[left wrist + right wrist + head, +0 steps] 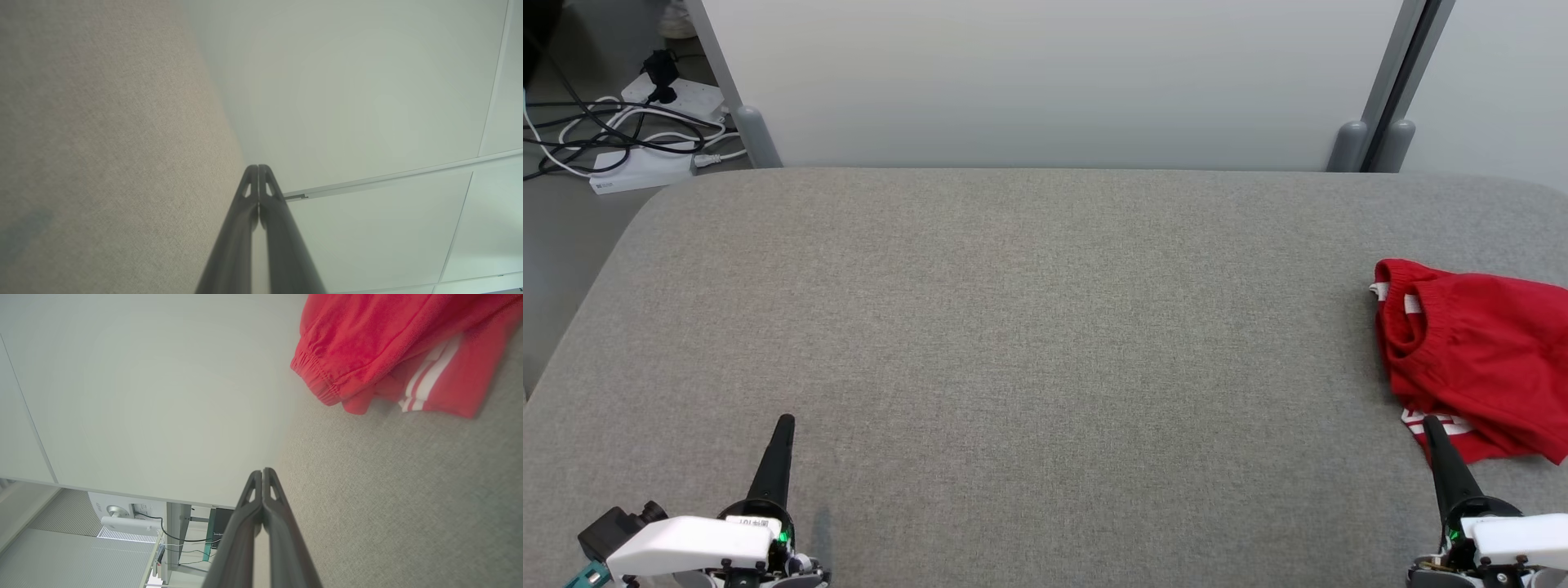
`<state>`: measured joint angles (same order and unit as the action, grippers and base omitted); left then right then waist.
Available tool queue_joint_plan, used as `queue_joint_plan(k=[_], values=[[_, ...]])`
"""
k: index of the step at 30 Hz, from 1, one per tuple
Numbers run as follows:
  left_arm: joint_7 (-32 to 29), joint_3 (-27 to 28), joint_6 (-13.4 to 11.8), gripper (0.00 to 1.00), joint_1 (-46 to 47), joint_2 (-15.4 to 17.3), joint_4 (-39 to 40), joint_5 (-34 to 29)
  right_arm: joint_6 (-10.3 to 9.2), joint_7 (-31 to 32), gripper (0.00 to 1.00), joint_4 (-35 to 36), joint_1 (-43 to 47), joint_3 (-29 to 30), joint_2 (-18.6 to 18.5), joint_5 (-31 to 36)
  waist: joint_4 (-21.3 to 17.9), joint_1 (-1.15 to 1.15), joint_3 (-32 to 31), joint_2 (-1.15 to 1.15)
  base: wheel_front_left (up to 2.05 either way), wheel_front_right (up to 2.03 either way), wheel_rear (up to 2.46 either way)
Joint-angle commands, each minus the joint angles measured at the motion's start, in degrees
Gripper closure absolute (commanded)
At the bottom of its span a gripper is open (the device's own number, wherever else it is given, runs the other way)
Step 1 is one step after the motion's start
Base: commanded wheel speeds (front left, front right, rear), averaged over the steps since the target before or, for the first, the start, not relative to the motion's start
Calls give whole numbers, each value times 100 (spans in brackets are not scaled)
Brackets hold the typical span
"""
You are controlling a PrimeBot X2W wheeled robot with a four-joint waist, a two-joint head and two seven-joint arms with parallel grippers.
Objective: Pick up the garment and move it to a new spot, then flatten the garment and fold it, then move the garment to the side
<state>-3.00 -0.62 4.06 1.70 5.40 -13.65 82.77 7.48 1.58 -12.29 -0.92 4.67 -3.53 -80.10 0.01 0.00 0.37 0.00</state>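
- The counter is covered in grey woven fabric and has rounded far corners.
- The red shorts lie loosely folded against the counter's right edge, about midway between its near and far edges. Part of them runs past the picture's right side.
- The gathered elastic waistband faces the middle of the counter. A hem with white stripes shows on the side towards the near edge.
- The right end effector is near the near right corner, its two dark fingers clenched together with nothing between them.
- In the head view its tip lines up with the striped hem. The right wrist view shows a stretch of bare counter between the fingertips and the cloth, so it is not touching the shorts.
- The left end effector is near the near left corner, well apart from the shorts. It is likewise clenched and empty, with its fingers pressed flat against each other in the left wrist view.
- A white partition panel stands just beyond the far edge.
- White power strips and tangled cables lie on the floor past the far left corner.
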Motion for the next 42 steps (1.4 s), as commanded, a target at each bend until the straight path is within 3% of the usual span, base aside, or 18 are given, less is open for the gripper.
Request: queue_joint_plan(k=[1, 19, 42], values=[[-34, 240, 90, 100, 322, 26, 112, 164, 1, 60, 100, 71, -278, -94, -100, -219, 0, 0, -2, 0, 0, 0, 0], [-286, 636, 343, 100, 442, -194, -38, 1005, 1, 303, 100, -159, -506, -50, -104, -1403, -1, 0, -19, 0, 0, 0, 0], [-304, 659, 343, 100, 444, -210, -39, 985, 1, 349, 100, -163, -510, 7, -63, -1354, -1, 0, -19, 0, 0, 0, 0]])
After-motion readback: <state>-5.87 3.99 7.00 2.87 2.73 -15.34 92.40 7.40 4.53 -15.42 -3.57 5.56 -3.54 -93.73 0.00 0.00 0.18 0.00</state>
